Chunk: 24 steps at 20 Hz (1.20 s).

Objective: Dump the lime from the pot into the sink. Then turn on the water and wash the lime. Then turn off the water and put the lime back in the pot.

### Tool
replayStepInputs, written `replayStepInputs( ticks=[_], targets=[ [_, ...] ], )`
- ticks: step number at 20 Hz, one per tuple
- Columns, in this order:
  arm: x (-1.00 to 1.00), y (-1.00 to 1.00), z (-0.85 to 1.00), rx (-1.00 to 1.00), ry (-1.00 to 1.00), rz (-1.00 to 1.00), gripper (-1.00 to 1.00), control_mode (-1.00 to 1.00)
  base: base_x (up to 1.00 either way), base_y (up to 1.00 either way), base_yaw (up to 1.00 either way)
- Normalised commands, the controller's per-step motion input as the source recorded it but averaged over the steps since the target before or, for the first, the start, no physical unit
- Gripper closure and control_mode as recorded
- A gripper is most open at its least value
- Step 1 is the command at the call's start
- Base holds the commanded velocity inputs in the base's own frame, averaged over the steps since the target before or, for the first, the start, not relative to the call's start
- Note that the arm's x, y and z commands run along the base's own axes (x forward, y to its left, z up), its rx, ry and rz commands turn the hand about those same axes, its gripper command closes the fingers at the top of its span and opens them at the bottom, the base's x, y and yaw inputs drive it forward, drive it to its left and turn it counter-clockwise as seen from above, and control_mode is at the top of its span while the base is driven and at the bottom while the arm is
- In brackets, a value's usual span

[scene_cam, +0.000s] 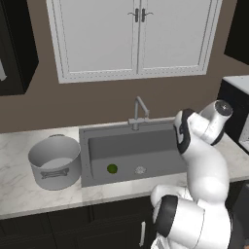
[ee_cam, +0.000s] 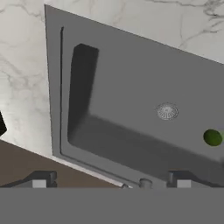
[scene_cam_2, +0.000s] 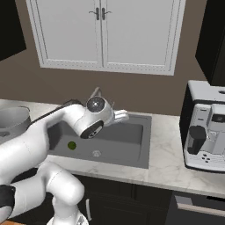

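Observation:
The lime (scene_cam: 112, 168) (scene_cam_2: 71, 145) (ee_cam: 212, 137) lies on the floor of the dark-grey sink (scene_cam: 85, 146) (scene_cam_2: 145, 145) (ee_cam: 53, 87), just left of the round drain (scene_cam: 140, 170) (ee_cam: 167, 111). The light-grey pot (scene_cam: 54, 160) (scene_cam_2: 12, 118) stands upright on the marble counter left of the sink, and its pale inside shows nothing. My gripper (ee_cam: 111, 183) hangs above the sink near the back wall, looking down into the basin. It is open, its fingertips (ee_cam: 43, 181) stand wide apart, and nothing is between them. The silver faucet (scene_cam: 139, 112) stands behind the sink.
A white coffee machine (scene_cam_2: 204, 132) stands on the counter right of the sink. White wall cabinets (scene_cam: 136, 34) hang above the faucet. My own arm (scene_cam: 204, 160) arches over the sink's right side.

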Motion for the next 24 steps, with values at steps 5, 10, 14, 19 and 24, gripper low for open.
replayStepInputs(
  ticks=[5, 10, 14, 19, 24],
  targets=[
    [-0.24, 0.57, 0.82, 0.04, 0.22, -0.01, -1.0, -1.0, 0.0, 0.0, 0.0],
    [-0.38, 0.58, 0.78, 0.13, 0.19, -0.04, -1.0, -1.0, 0.0, 0.0, 0.0],
    [-0.67, 0.74, 0.16, 0.14, 0.05, -0.14, -1.0, -1.0, 0.0, 0.0, 0.0],
    [-0.29, 0.99, -0.05, 0.06, -0.01, -0.31, -1.0, -1.0, 0.0, 0.0, 0.0],
    [0.06, 1.0, -0.05, 0.03, -0.01, -0.39, -1.0, -1.0, 0.0, 0.0, 0.0]
  ],
)
